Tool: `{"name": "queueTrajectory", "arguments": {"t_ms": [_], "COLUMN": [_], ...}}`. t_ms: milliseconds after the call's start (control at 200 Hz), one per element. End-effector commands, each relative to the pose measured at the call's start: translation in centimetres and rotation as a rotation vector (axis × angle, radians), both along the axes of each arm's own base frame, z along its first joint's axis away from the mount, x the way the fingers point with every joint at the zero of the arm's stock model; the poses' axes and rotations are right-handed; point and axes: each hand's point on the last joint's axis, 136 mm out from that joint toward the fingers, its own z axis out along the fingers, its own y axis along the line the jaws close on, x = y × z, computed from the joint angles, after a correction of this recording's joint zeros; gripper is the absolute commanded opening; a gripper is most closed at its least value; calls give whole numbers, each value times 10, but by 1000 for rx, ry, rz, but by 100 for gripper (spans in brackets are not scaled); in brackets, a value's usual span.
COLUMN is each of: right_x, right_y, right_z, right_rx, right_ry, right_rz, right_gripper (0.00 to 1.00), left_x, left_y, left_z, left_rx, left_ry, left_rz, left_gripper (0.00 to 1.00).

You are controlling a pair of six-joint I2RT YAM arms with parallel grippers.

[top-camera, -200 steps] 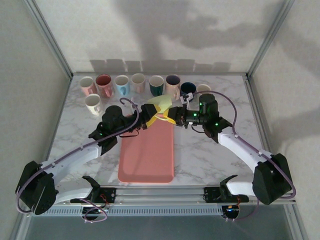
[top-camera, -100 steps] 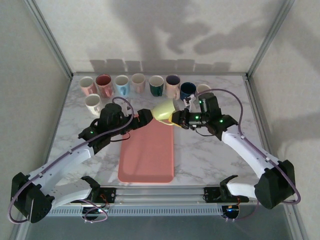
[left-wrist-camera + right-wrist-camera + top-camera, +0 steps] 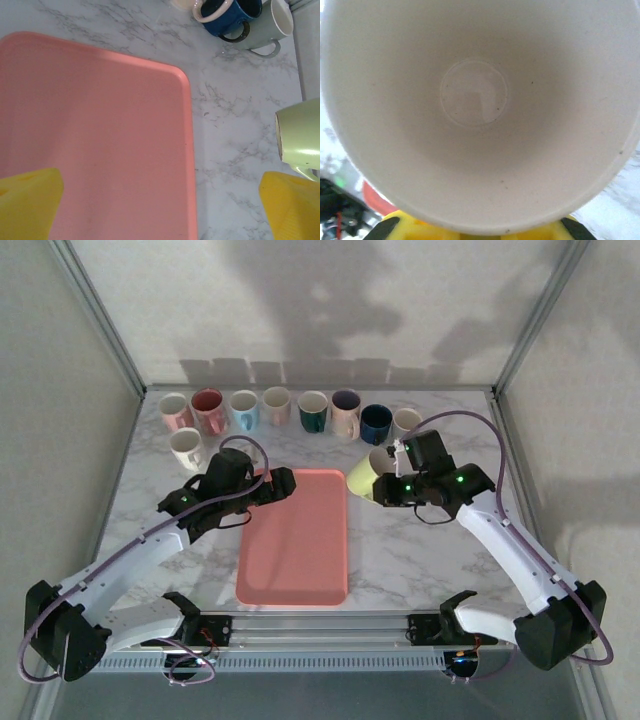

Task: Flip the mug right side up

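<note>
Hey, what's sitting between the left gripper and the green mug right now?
In the top view, between the left gripper and the green mug lies only the pink tray, bare, then marble table.

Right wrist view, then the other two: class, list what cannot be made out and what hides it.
- Right wrist view: the light green mug's inside hides its handle and outer wall.
- Left wrist view: the right edge cuts off the mug's rim.
- Top external view: the right gripper's hold on the mug is too small to read; so are the back mugs' contents.
</note>
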Motion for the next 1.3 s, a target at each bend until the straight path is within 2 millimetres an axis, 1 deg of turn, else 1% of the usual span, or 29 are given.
{"name": "queueTrajectory", "arguments": {"t_ms": [0, 45, 115, 170, 315, 416, 576, 921, 1132, 1292], "right_x": [15, 21, 28, 34, 52, 65, 91, 153, 181, 197], "right_y": [-18, -35, -69, -90, -125, -142, -152, -161, -164, -170], "right_z": [25, 20, 14, 11, 7, 3, -6, -26, -46, -62], "right_rx": [-84, -169, -331, -406, -429, -427, -427, -481, -482, -497], "right_ry": [-139, -135, -120, -117, -107, -95, -83, -114, -110, -98], "right_rz": [-43, -112, -240, -312, -450, -511, -529, -477, -472, -478], "right_gripper": [0, 0, 0, 0, 0, 0, 0, 0, 0, 0], "left_x": [0, 1, 2, 2, 3, 3, 3, 5, 5, 4], "left_y": [12, 12, 13, 14, 18, 20, 24, 28, 30, 30], "left_z": [0, 0, 0, 2, 3, 3, 2, -1, -2, -2], "left_rx": [46, 50, 56, 58, 74, 86, 110, 152, 162, 162], "left_ry": [-24, -29, -36, -47, -67, -78, -93, -106, -115, -114], "left_rz": [19, 19, 20, 23, 32, 35, 36, 29, 28, 25], "left_gripper": [99, 99, 99, 99, 100, 99, 100, 99, 99, 99]}}
